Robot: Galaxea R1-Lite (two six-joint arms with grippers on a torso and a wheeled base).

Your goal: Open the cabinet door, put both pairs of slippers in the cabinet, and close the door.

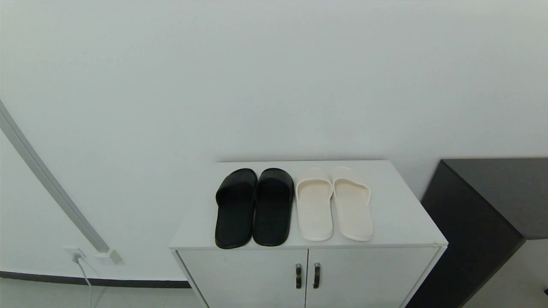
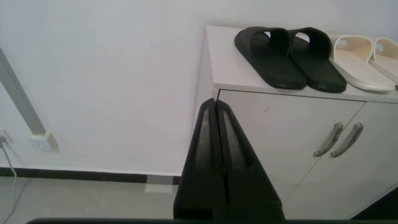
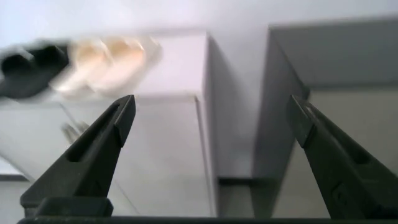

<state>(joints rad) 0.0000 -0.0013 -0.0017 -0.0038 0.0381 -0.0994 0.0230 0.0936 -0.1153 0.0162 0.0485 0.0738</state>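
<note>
Ahead of me stands the white cabinet, both its doors shut, their two dark handles upright side by side at the middle seam. Two pairs of slippers lie soles down on the cabinet's top, toes toward its back edge. The black pair sits above the left door, its slippers touching. The cream pair lies just beside it, above the right door, heels near the front edge.
</note>
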